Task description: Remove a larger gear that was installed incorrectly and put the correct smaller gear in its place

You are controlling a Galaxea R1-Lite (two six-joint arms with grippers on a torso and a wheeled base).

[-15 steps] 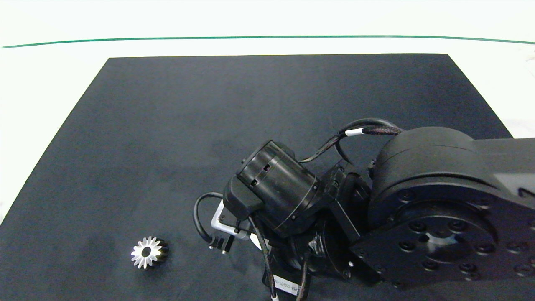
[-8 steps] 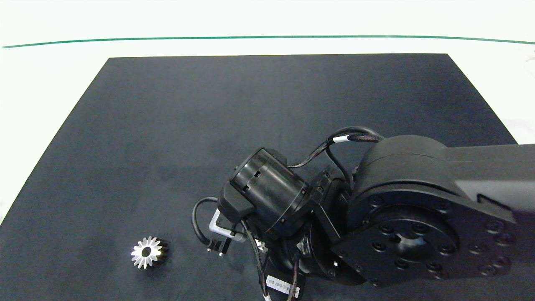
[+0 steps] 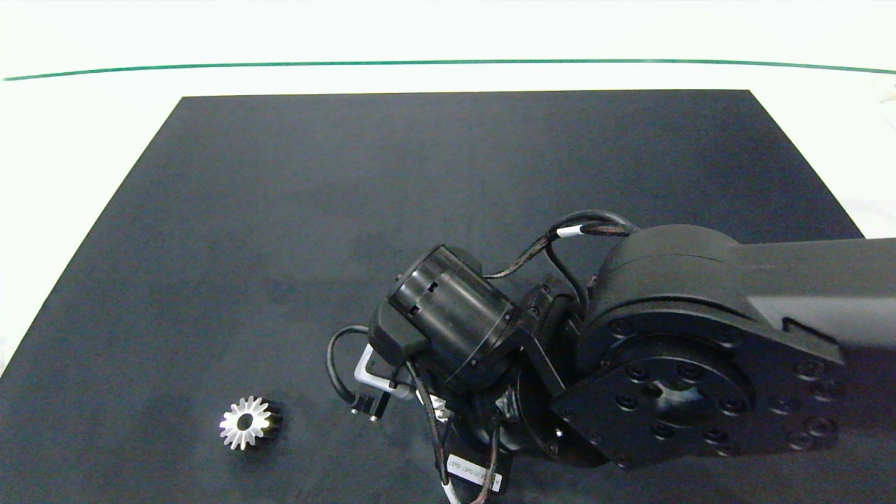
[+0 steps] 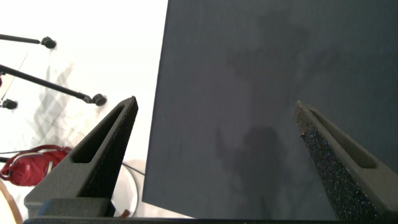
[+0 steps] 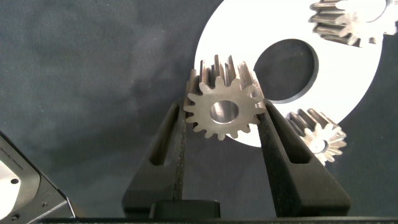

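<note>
The right gripper point(image 5: 224, 111) is clamped on the smaller gear point(image 5: 224, 115), one finger point(image 5: 171, 134) against the teeth on each side, the gear's face turned toward the wrist. Just beyond the gear lies a white disc point(image 5: 348, 68) with a round hole. Two more small gears point(image 5: 345, 22) point(image 5: 317, 134) sit at the disc's edge, near the gripper. The larger gear point(image 3: 246, 422) lies on the mat point(image 3: 350, 210), well apart from this gripper. The left gripper point(image 4: 214, 109) hangs wide open above the mat's edge.
</note>
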